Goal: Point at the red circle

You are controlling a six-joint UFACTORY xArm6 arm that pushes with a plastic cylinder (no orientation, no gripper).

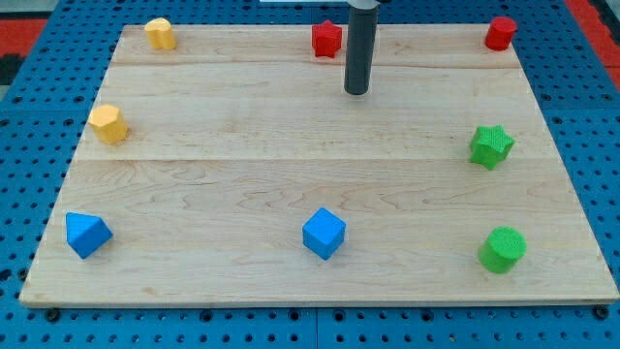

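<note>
The red circle (pixel 500 33) is a short red cylinder at the board's top right corner. My tip (pixel 357 92) is the lower end of a dark rod near the top centre of the wooden board (pixel 242 145). The tip is far to the left of the red circle and a little lower in the view. A red star (pixel 327 39) sits just up and left of the tip, apart from it.
A yellow block (pixel 160 33) is at the top left and a yellow hexagon (pixel 108 124) at the left. A blue block (pixel 87 234) is at the bottom left, a blue cube (pixel 324 233) at bottom centre. A green star (pixel 491 145) and a green circle (pixel 503 249) are at the right.
</note>
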